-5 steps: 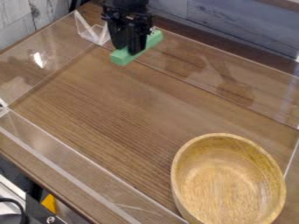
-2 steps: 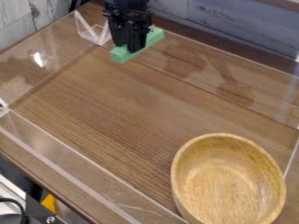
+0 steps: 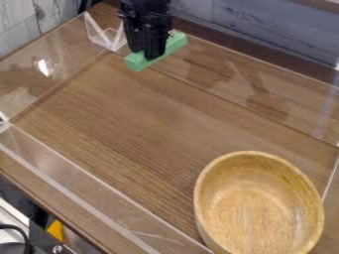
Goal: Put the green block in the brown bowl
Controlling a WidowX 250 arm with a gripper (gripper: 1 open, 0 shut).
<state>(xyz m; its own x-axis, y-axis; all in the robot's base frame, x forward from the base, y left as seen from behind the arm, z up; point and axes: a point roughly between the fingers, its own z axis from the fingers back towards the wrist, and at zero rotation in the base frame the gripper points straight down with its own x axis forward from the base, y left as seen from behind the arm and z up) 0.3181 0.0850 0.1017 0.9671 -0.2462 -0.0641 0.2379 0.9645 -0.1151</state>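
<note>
Your one green block [image 3: 157,53] lay at the far end of the desk [image 3: 153,129], right at the tip of your one black pincer [image 3: 143,52], slanting out to either side of it; you could not tell whether the pincer gripped it or merely stood over it; one brown bowl [image 3: 259,203] sat well apart, at the near right; the desk was brown wood, with clear panels [image 3: 54,25] standing along its far left side.
</note>
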